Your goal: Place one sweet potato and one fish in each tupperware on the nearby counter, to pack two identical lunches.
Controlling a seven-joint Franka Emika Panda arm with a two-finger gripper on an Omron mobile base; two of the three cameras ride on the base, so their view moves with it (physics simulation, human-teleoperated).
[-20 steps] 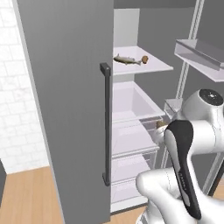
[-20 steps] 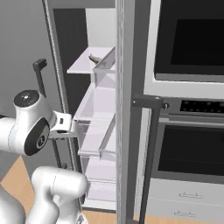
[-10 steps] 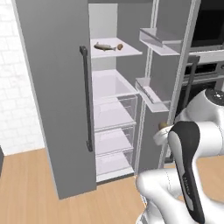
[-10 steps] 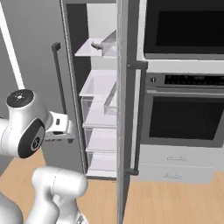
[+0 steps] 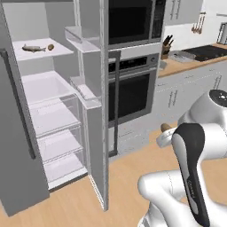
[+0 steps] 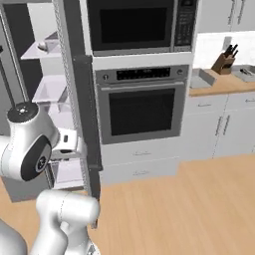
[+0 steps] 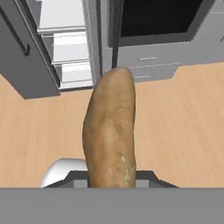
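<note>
Hand view: gripper (image 7: 111, 177) clamped on sweet potato (image 7: 110, 131). Base has swung from fridge (image 5: 48, 111) toward counter (image 5: 190, 64); carry leg underway; fish (image 5: 34, 48) left on shelf.

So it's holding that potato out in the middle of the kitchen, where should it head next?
Probably on toward the counter at the right. The claw is shut on a sweet potato, with bare wood floor beneath it and the open fridge off to the left. A fish and another potato sit on a fridge shelf for later trips.
</note>
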